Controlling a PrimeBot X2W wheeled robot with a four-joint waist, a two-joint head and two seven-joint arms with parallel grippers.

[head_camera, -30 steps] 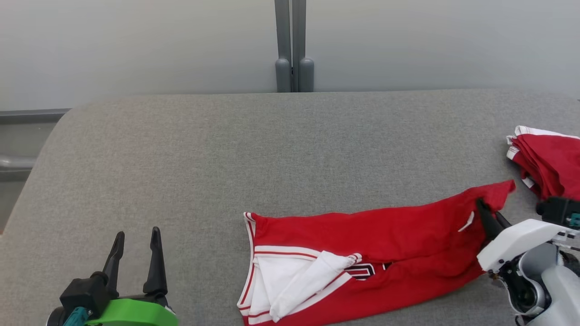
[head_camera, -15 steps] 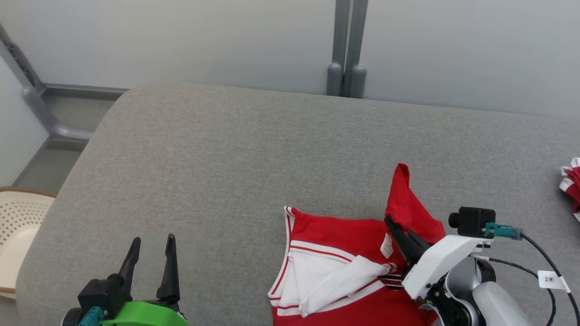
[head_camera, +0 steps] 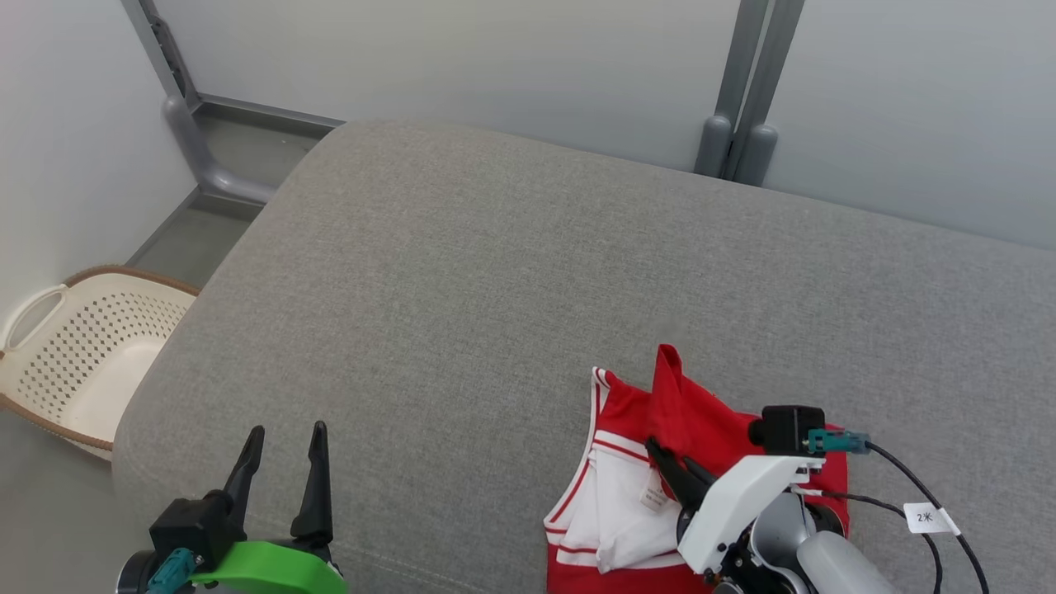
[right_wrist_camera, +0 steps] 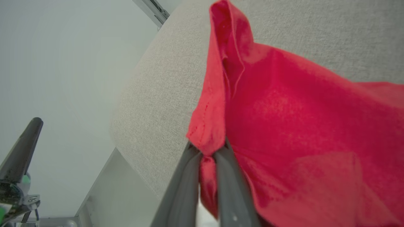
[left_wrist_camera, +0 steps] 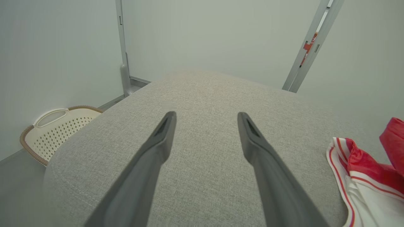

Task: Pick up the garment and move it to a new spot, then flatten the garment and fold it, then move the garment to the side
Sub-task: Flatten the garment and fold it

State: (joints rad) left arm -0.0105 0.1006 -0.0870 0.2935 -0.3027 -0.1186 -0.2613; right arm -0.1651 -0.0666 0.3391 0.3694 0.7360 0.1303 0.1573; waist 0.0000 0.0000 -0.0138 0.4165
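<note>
The garment [head_camera: 701, 429] is a red jersey with white panels and red-white trim, lying bunched at the near right of the grey cushioned surface [head_camera: 495, 272]. My right gripper [head_camera: 656, 450] is shut on a red edge of it, and the pinched cloth [right_wrist_camera: 208, 138] stands up above the fingertips in the right wrist view. Part of the garment is doubled over itself, with a white label showing. My left gripper [head_camera: 285, 437] stands open over bare cushion at the near left, apart from the garment [left_wrist_camera: 363, 170], which lies off to its right.
A cream perforated basket [head_camera: 74, 355] sits on the floor off the surface's left end. Grey wall posts [head_camera: 742, 107] rise behind the surface. A black cable with a white tag [head_camera: 928, 518] trails from my right wrist.
My right gripper has carried the garment's right end leftward over itself, doubling the cloth. The head view has swung left, bringing the basket in. My left gripper stays open.
</note>
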